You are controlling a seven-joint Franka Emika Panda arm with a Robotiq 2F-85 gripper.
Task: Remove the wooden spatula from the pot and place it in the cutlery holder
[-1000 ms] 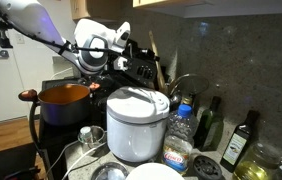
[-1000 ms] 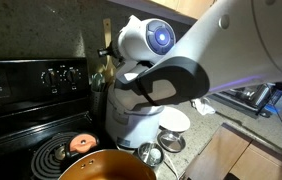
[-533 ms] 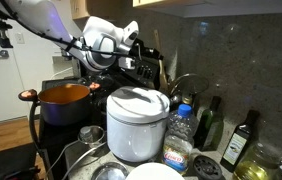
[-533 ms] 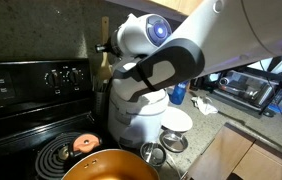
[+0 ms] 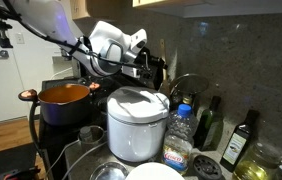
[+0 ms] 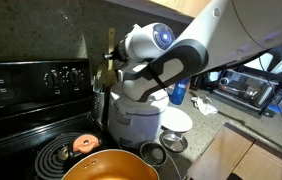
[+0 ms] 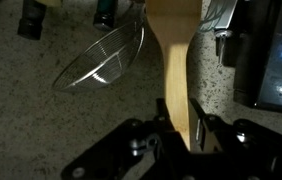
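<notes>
Item: wooden spatula, clamped by its handle between the nearly closed fingers of the gripper, with the blade pointing away from the wrist next to a wire strainer. It is held clear of the pot, above and behind the rice cooker. Change recorded: over the last second the gripper has been shifted slightly and lowered a little above the rear edge of the rice cooker, where dark utensils stand. Status, as judged: removal done, while lowering into the cutlery holder, between the stove and the rice cooker, is outstanding.
</notes>
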